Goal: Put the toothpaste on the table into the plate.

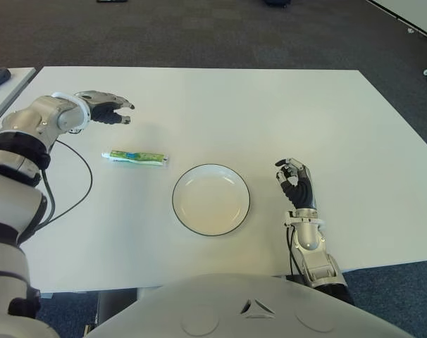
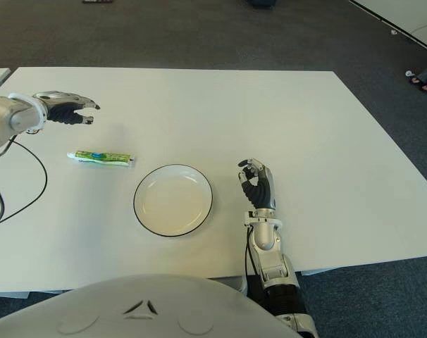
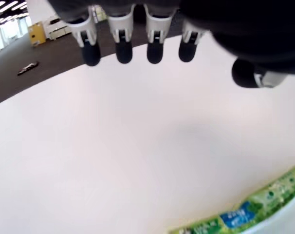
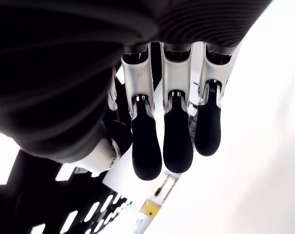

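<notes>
Toothpaste point(image 1: 135, 157) print too small; nothing readable.

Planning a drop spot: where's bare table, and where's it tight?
Bare: the table's far half beyond the plate, and right of the right hand. Tight: the strip holding the left hand, toothpaste and the cable at left.

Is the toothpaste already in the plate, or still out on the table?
Out. The toothpaste lies flat on the table, left of the plate, which holds nothing. The left hand, open, is beyond it.
</notes>
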Controlling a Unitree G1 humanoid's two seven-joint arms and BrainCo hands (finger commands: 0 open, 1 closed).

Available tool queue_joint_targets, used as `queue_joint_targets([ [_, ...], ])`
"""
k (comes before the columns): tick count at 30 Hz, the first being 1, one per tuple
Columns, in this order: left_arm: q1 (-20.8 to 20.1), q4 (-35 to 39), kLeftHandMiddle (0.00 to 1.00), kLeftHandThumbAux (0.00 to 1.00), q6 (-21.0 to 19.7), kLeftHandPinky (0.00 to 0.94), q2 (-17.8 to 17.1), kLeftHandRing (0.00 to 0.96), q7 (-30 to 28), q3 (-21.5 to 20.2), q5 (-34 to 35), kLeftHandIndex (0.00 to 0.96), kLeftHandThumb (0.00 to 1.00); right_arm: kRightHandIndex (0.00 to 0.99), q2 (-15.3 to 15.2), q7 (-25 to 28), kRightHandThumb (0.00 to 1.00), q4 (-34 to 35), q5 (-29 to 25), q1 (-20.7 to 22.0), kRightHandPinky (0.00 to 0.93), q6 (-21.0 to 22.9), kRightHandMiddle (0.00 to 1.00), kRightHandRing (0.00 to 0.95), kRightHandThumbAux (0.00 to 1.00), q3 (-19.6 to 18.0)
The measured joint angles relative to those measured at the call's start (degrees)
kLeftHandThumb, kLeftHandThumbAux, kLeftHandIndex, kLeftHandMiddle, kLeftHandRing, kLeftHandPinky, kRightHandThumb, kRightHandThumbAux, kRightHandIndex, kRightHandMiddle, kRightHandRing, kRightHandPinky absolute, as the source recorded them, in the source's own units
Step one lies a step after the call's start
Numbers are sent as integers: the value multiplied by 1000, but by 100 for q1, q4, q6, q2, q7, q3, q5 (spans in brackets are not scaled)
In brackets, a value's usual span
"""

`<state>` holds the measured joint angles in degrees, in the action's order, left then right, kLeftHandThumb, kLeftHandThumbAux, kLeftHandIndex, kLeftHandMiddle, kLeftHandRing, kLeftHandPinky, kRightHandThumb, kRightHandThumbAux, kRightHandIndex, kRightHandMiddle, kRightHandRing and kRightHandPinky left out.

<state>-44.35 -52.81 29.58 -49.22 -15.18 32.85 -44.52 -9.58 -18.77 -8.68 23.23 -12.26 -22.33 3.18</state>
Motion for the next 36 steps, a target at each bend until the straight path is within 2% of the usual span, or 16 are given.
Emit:
queue_joint_targets([
  [7, 390, 537, 0, 153, 86, 3, -141, 0, -220, 1, -64, 0, 590, 431, 10, -36, 699, -49, 18, 57, 511, 0, 672, 644, 732, -1],
  [20, 992, 1377, 0, 186, 367, 24, -453, 0, -200, -10, -358, 0, 555, 431, 34, -92, 697, -61, 60, 101, 524, 4, 670, 643, 734, 7],
  [36, 1684, 1977, 0, 217, 419, 22, -536, 0, -89, -22, -629, 0, 517, 431, 36, -60, 699, -68, 6, 103, 508, 1, 669, 640, 733, 7],
])
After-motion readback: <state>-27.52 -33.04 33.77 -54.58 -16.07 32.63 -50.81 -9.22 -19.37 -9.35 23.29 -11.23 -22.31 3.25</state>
